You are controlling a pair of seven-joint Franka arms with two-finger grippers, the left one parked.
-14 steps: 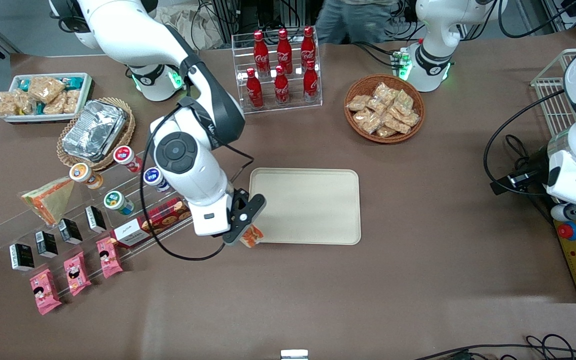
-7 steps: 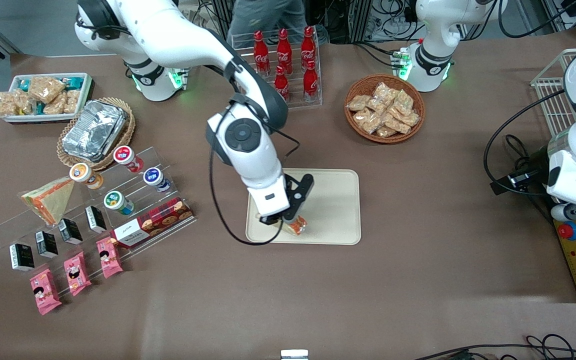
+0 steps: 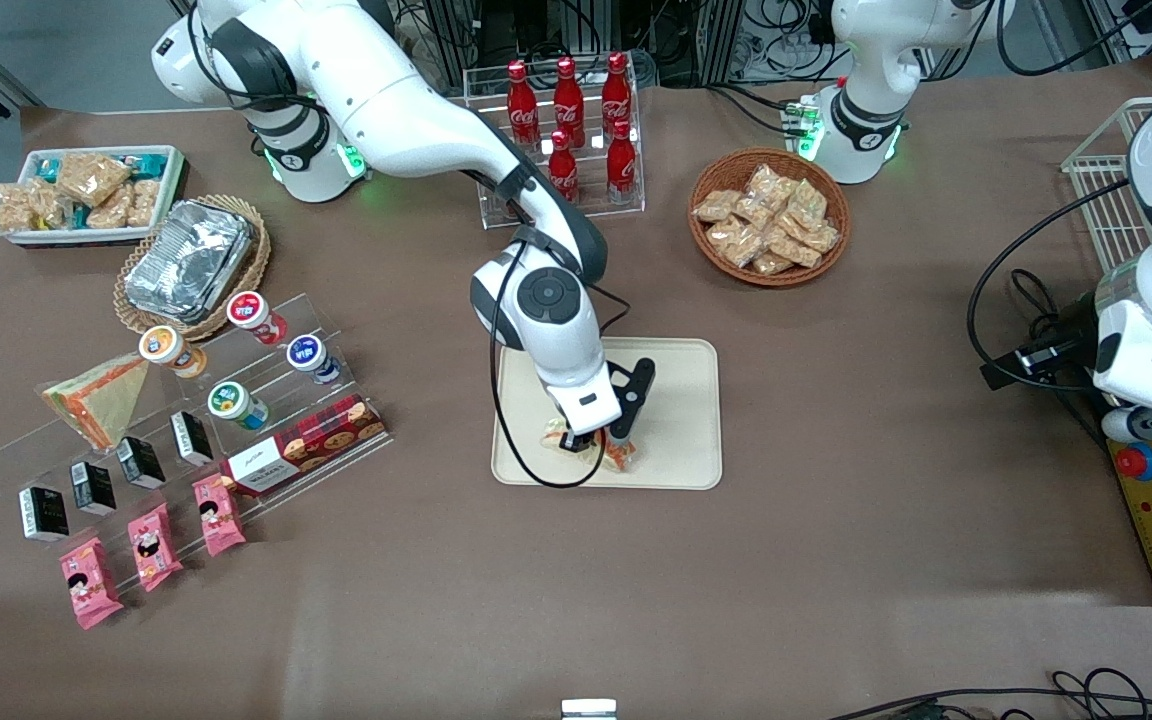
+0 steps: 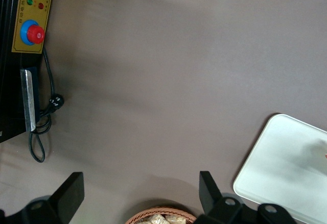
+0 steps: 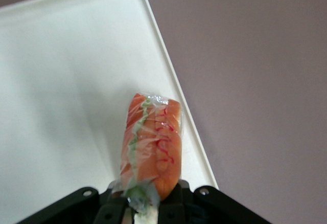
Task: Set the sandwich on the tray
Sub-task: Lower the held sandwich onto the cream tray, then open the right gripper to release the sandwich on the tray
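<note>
— Progress, from where I stand: a second ago the gripper (image 3: 604,447) hung over the bare desk (image 3: 836,560) just off the tray's corner on the working arm's side; half a second ago it had crossed the rim, and now it sits lower over the tray (image 3: 676,400), near the edge closest to the front camera.

— And the sandwich (image 3: 618,455)?

— Clamped between the fingers, I'd say. It has travelled with them the whole way. That means the carrying is essentially done; what remains, in my judgement, is lowering it and letting go.

— Is it touching the tray yet?

— From the front I can't tell; the arm covers most of it. The wrist camera helps more: the sandwich (image 5: 152,144) stands out from the fingers (image 5: 116,209) with its green and orange-red filling edge showing, over the tray (image 5: 61,81) but close beside its rim. The front view shows only some of that filling, yet it alone shows the other sandwich wedge (image 3: 101,398) on the clear rack (image 3: 6,460).
</note>
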